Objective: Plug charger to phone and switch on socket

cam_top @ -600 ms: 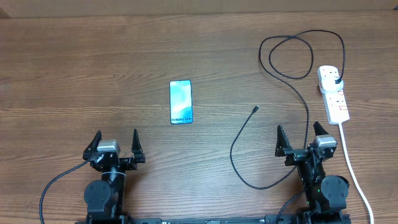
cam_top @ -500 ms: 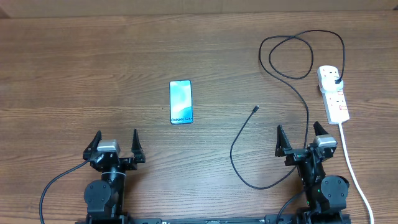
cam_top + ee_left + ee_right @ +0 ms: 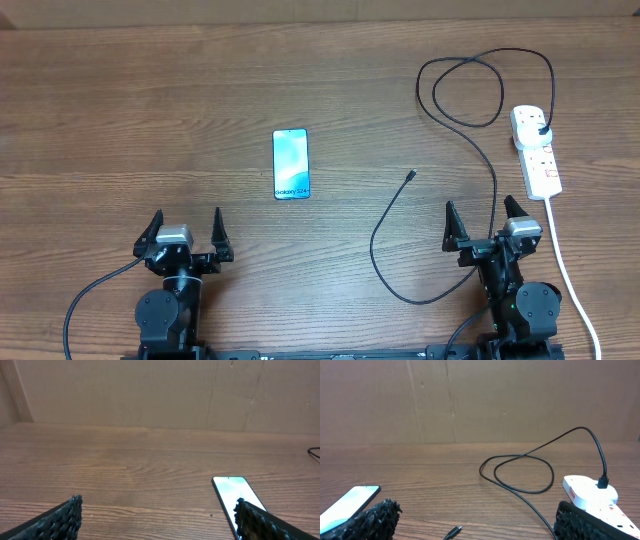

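The phone (image 3: 291, 164) lies flat mid-table, its light blue screen lit; it also shows in the left wrist view (image 3: 231, 491) and the right wrist view (image 3: 347, 505). The charger, a thin black cable (image 3: 478, 152), loops from its black plug (image 3: 541, 130) in the socket, a white power strip (image 3: 537, 152), to its free connector tip (image 3: 411, 176) lying on the table (image 3: 454, 533). My left gripper (image 3: 187, 233) is open and empty, near the front edge below-left of the phone. My right gripper (image 3: 483, 224) is open and empty, below the strip, straddling the cable.
The strip's thick white lead (image 3: 568, 275) runs down the right side past my right arm. A brown cardboard wall (image 3: 480, 400) stands behind the wooden table (image 3: 120, 130).
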Robot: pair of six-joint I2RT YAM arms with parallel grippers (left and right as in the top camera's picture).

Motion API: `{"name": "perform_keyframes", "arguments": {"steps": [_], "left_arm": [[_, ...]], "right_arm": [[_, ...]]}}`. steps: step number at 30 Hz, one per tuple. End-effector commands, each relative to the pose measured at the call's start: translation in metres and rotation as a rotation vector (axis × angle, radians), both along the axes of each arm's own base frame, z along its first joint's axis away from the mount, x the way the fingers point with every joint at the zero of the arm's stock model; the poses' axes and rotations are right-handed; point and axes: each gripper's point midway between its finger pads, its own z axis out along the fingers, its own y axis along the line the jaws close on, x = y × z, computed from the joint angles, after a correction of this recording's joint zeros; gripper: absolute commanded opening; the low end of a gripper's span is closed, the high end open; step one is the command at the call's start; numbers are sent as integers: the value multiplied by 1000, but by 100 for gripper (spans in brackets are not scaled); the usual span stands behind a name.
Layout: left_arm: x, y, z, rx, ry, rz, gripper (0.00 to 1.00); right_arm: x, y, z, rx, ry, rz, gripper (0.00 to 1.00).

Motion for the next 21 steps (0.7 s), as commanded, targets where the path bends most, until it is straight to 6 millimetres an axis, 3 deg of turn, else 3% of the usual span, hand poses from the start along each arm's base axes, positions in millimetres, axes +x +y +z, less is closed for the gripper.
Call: {"name": "perform_keyframes", "arguments": {"steps": [1, 19, 21], "left_arm": [[0, -1, 0, -18, -6, -7, 99], [0, -1, 0, -20, -7, -8, 100], [0, -9, 0, -67, -9, -49, 100]], "right_arm": [[0, 0, -2, 4, -1, -3, 100], [0, 0, -2, 4, -1, -3, 100], [0, 0, -2, 3, -1, -3, 100]]}}
